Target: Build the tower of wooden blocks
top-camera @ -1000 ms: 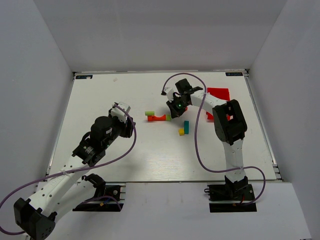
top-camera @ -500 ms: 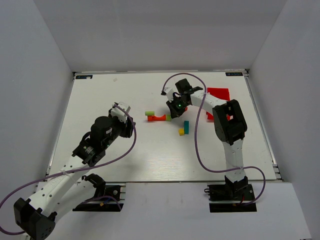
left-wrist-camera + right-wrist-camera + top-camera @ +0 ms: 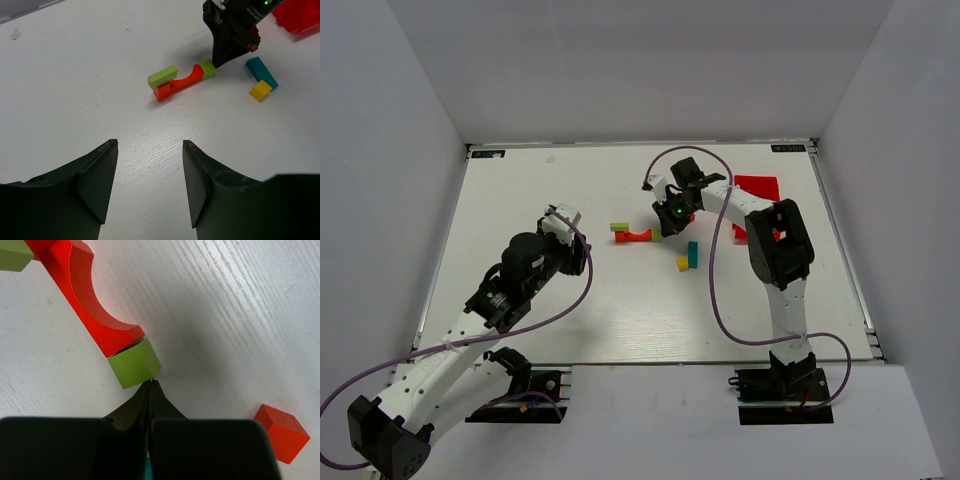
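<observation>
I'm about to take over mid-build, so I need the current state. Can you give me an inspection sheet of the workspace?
Surface: white table, faint wood grain.
Job's things: red arch lying on its side, with the lime-green cube touching one end and the lime-green bar at the other. The teal bar and yellow cube touch each other, apart from the arch. The orange-red cube lies alone.
Clutter: red bin at the far right.
Grippers: left gripper open and empty, short of the blocks. Right gripper shut, its fingers at the lime-green cube, holding nothing.
Cables: a purple cable loops off each arm.
Surroundings: plain pale walls; nothing else seen.
</observation>
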### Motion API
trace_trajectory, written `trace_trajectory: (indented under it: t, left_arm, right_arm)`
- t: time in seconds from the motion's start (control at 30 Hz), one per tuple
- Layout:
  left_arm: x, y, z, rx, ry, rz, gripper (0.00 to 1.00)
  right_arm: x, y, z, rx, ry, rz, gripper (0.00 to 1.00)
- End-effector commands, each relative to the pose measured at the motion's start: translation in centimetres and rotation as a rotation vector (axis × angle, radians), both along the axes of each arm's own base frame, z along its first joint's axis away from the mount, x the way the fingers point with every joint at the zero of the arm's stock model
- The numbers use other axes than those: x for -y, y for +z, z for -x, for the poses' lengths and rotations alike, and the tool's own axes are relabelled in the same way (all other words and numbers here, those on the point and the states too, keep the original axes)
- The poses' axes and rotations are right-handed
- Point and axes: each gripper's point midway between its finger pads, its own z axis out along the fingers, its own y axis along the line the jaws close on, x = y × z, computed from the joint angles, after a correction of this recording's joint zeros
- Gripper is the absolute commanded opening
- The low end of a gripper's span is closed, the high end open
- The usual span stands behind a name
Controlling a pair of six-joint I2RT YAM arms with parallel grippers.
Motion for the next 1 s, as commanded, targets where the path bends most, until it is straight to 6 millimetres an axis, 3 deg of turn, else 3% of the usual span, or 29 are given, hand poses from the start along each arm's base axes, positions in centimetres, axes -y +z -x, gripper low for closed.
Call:
trace_trajectory:
  t: [0.0,0.97]
  left_arm:
    - [-0.14,1.43,-0.1,0.035,0.007,0.019,0.65]
    - [-0.08,1.16,-0.18,0.028,0.007,0.014,0.65]
  right_arm:
    - [-0.83,0.26,-0.19,0.006,0.026,-0.027,0.0]
    - [-0.96,0.21,-0.03,0.019,0.053,-0.036,0.0]
